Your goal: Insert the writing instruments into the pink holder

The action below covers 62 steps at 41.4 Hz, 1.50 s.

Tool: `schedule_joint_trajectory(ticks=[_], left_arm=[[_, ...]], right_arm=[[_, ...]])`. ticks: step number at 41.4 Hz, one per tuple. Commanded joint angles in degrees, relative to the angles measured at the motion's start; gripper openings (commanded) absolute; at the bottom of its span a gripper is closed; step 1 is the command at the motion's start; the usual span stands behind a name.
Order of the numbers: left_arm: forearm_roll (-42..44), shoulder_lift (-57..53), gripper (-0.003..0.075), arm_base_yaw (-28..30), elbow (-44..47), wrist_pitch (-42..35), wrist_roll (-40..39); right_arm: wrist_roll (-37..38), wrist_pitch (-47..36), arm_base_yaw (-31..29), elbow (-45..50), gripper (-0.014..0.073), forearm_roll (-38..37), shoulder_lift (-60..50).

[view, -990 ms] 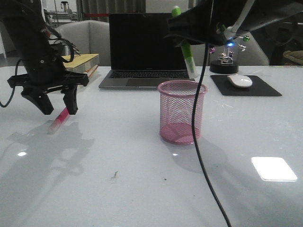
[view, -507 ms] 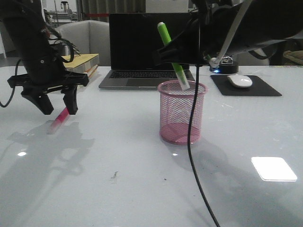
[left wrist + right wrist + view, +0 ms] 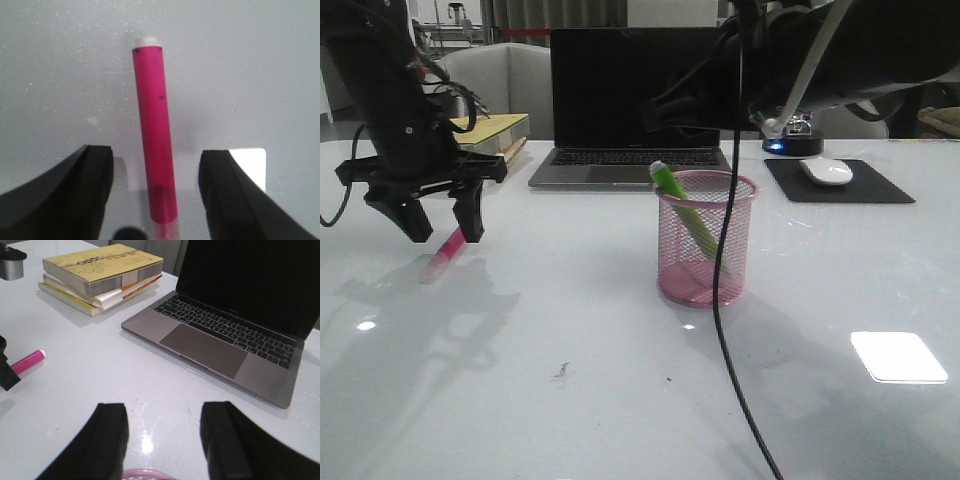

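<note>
- The table (image 3: 520, 400) is carrying a laptop (image 3: 625, 100) and a stack of books (image 3: 100, 272) at the back.
- The right gripper (image 3: 162, 440) is hanging above the pink holder (image 3: 705, 240), its fingers spread wide with nothing between them; half a second ago the green marker was still up by that arm.
- The left gripper (image 3: 442, 215) is still hovering, fingers parted and empty, straddling the pink marker (image 3: 156, 150) that is lying flat on the table.
- The green marker (image 3: 690, 220) is now leaning inside the holder, its top poking over the rim.
</note>
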Motion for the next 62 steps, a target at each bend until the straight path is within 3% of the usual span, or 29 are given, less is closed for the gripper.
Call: schedule_joint_trajectory(ticks=[1, 7, 11, 14, 17, 21, 24, 36, 47, 50, 55, 62], left_arm=[[-0.3, -3.6, 0.0446, 0.1, -1.8, -1.4, -0.4], [-0.3, -3.6, 0.0446, 0.1, -1.8, -1.3, -0.4], [-0.3, -3.6, 0.0446, 0.1, -1.8, -1.2, -0.4], [-0.3, -3.6, 0.0446, 0.1, -1.8, -1.2, -0.4], [-0.3, -3.6, 0.0446, 0.1, -1.8, -1.2, -0.4], [-0.3, -3.6, 0.0445, 0.1, -1.8, -1.2, -0.4], [-0.3, -3.6, 0.0446, 0.1, -1.8, -1.3, -0.4], [-0.3, -2.8, 0.0446, 0.1, -1.8, -4.9, -0.4], [-0.3, 1.0, 0.0438, 0.1, -1.8, -0.1, -0.4], [-0.3, 1.1, 0.0365, 0.1, -1.9, 0.3, -0.4], [-0.3, 1.1, 0.0098, 0.1, -1.9, 0.2, -0.4], [-0.3, 1.1, 0.0099, 0.1, -1.9, -0.4, -0.4]], right_arm=[[-0.2, -7.3, 0.0, -1.6, 0.0449, -0.9, -2.6], [-0.2, -12.7, 0.0, -1.6, 0.0449, -0.9, -3.5], [-0.2, -10.1, 0.0, -1.8, 0.0449, -0.9, -7.7], [-0.2, -1.0, -0.3, -3.8, 0.0449, -0.9, -11.8], [-0.2, 13.6, -1.7, -8.0, 0.0449, -0.4, -15.4], [-0.2, 30.1, -5.7, -12.4, 0.0449, 5.7, -18.3], [-0.2, 33.8, -9.1, -12.4, 0.0449, 7.2, -20.5], [-0.2, 41.1, -11.9, -12.4, 0.0449, 7.1, -22.3], [-0.2, 41.7, -11.9, -12.4, 0.0449, 6.7, -22.3], [-0.2, 41.8, -11.9, -12.4, 0.0449, 6.7, -22.3], [-0.2, 42.2, -11.9, -12.4, 0.0449, 6.7, -22.3], [-0.2, 42.6, -11.9, -12.4, 0.0449, 6.7, -22.3]])
